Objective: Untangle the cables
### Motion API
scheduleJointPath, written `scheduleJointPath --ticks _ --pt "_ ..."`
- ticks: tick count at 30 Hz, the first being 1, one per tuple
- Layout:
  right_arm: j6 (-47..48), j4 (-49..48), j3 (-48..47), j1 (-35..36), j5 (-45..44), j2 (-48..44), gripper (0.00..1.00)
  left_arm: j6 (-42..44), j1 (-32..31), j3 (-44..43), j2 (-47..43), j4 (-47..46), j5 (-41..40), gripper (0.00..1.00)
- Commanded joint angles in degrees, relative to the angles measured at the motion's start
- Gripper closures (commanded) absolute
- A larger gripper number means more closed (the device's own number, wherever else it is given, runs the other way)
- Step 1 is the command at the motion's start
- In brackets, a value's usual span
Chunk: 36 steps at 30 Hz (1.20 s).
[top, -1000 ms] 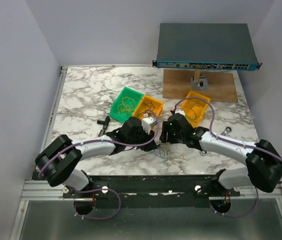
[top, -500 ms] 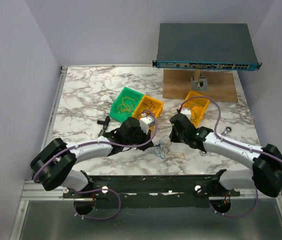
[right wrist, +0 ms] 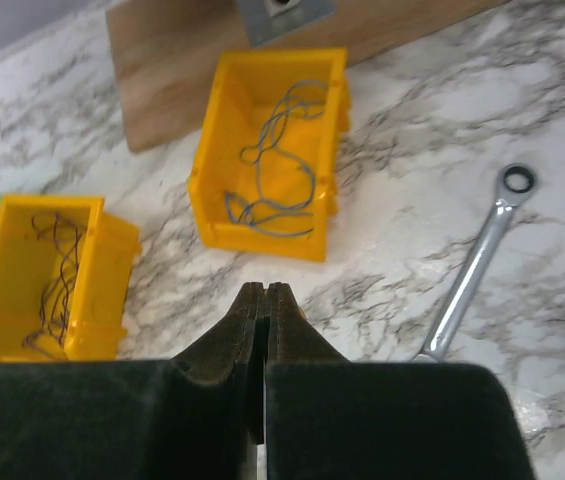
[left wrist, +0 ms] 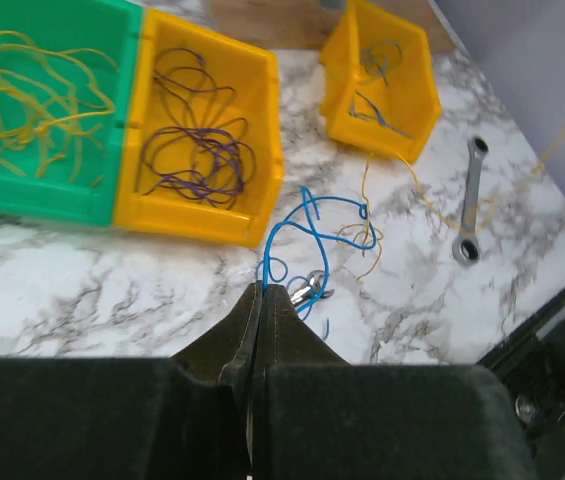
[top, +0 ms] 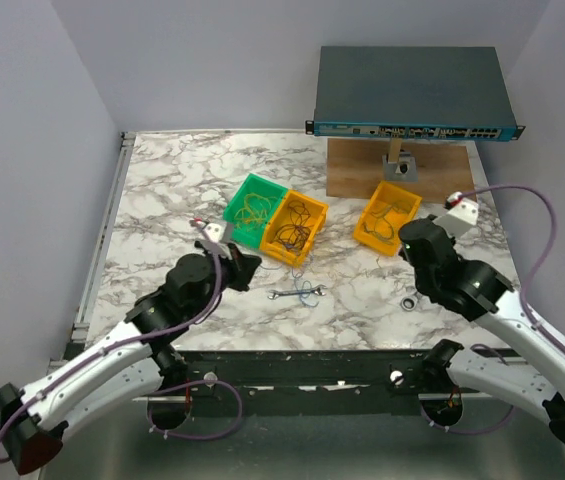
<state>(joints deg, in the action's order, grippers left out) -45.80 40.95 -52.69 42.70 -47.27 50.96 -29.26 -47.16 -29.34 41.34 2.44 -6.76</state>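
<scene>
Both sets of fingers are pinched tight. My left fingers point(left wrist: 245, 335) hover over the desk point(top: 162, 190), tips aimed at the cables point(left wrist: 312, 225): blue + yellow-orange strands looped together. They lie toward the desk's near edge, approx mid-width, just in front of the yellow bin point(left wrist: 207, 140) w/ dark wire. In the left wrist view the blue end runs up to the tips; can't tell if it's nipped. My right fingers point(right wrist: 249, 325) hold a thin yellow-orange strand between them; they sit above the desk nr its right edge, wrench point(right wrist: 477, 260) just beside.
</scene>
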Motion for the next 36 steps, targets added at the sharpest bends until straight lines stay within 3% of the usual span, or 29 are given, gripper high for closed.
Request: scheduleJointPath --ticks 1,5,8,13,18,24,27,28,32,36 --pt "-7.09 10.87 -2.28 -0.37 -15.11 -5.59 0.99 -8.29 2.66 -1.18 -12.12 15.58 -14.21 1.00" --pt "-3.01 8.08 -1.93 -0.34 -11.46 -9.44 0.99 -7.85 5.53 -4.26 -20.14 20.99 -15.44 1.00" --pt "-1.21 5.95 -1.54 -0.38 -8.62 -10.62 0.99 -4.23 5.91 -9.27 -21.07 23.88 -15.73 1.00" --pt "-10.89 16.53 -5.30 -0.37 -16.98 -9.83 0.99 -1.20 6.75 -20.27 -19.78 35.65 -28.74 1.00" --pt "-26.10 29.84 -7.49 -0.34 -25.49 -12.50 0.99 4.22 6.94 -23.75 -22.11 38.01 -39.80 1.00" --pt "-24.73 29.45 -8.83 -0.39 -26.62 -16.02 0.99 8.34 6.99 -25.71 -23.43 38.53 -46.05 1.00" --pt "1.41 8.64 -4.58 -0.34 -15.11 -18.80 0.99 12.26 7.03 -24.36 -24.75 33.66 -39.40 1.00" --pt "5.82 3.25 -3.19 -0.35 -9.24 -19.43 0.99 12.48 6.99 -24.61 -24.36 32.98 -38.04 1.00" --pt "15.65 -8.17 -2.27 -0.37 10.15 -17.89 0.99 16.48 7.04 -29.43 -20.15 31.99 -31.58 1.00" --pt "19.95 -12.15 -7.42 -0.35 28.58 -8.38 0.99 20.30 7.00 -39.19 -14.30 35.15 -28.16 1.00"
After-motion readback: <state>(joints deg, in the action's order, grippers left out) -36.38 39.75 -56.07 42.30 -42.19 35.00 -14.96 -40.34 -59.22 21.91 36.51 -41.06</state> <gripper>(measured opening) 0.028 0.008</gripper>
